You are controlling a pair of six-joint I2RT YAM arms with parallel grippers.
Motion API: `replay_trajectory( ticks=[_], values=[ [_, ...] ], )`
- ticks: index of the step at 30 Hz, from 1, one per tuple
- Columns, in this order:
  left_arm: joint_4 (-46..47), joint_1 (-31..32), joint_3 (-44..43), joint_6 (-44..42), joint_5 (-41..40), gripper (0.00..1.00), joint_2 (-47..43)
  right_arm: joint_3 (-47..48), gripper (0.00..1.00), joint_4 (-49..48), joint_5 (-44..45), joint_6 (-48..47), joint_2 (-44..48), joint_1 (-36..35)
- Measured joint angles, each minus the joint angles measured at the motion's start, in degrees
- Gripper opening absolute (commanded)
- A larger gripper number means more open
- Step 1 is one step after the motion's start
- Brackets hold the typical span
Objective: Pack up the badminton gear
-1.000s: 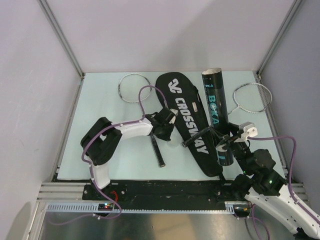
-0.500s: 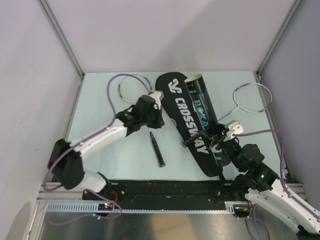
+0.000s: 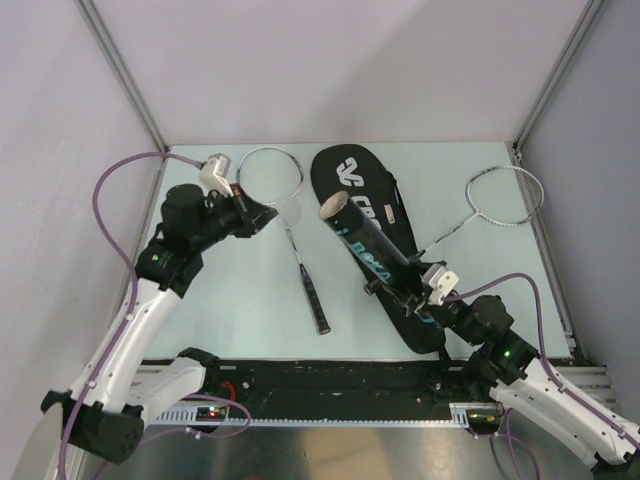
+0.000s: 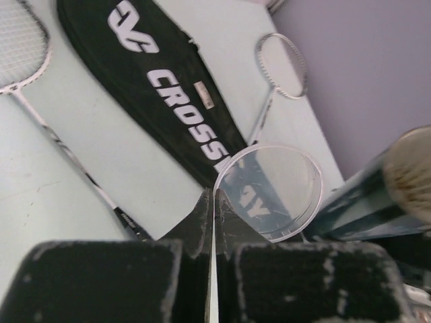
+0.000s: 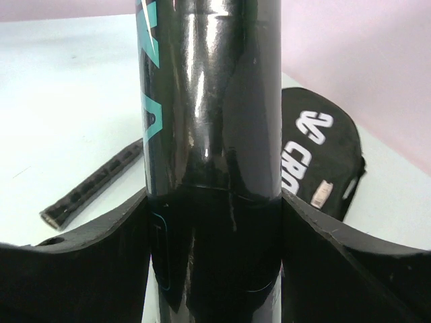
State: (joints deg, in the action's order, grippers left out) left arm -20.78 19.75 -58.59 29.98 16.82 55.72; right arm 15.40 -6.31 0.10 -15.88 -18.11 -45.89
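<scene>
My right gripper (image 3: 415, 295) (image 5: 214, 202) is shut on the lower part of the black tube (image 3: 368, 243) (image 5: 209, 121). It holds the tube tilted over the black CROSSWAY bag (image 3: 352, 172) (image 4: 145, 77), open end (image 3: 333, 207) toward the left. My left gripper (image 3: 260, 215) (image 4: 214, 198) is shut on the rim of a clear round lid (image 4: 273, 192), held in the air left of the tube's mouth (image 4: 409, 173). One racquet (image 3: 300, 255) (image 4: 40, 121) lies left of the bag. The other racquet (image 3: 503, 194) (image 4: 279, 64) lies to the right. No loose shuttlecocks show.
Grey walls and metal corner posts (image 3: 120, 75) close in the pale table (image 3: 220, 300) at the back and sides. The left racquet's black handle (image 3: 315, 300) (image 5: 94, 182) lies near the table's middle. The right racquet's handle end (image 3: 385, 280) lies on the bag under the tube.
My left arm has swung from mid-table up and back to the left, carrying the lid. My right gripper has tilted the tube over so that its open end points left.
</scene>
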Motion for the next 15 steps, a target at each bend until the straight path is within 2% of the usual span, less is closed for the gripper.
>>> replay_trajectory(
  ticks=[7, 11, 15],
  values=[
    [0.0, -2.6, -2.2, 1.6, 13.3, 0.0, -3.2, -2.0, 0.05, -5.1, -12.0, -5.6, -3.8, -1.0],
    [0.1, -2.6, -3.8, 1.6, 21.4, 0.0, -3.5, -2.0, 0.05, -6.1, -12.8, -9.6, -6.8, -4.4],
    [0.0, -2.6, -3.9, 1.5, 26.3, 0.0, -4.7, -2.0, 0.05, -6.5, -12.4, -12.3, -8.9, -7.1]
  ],
)
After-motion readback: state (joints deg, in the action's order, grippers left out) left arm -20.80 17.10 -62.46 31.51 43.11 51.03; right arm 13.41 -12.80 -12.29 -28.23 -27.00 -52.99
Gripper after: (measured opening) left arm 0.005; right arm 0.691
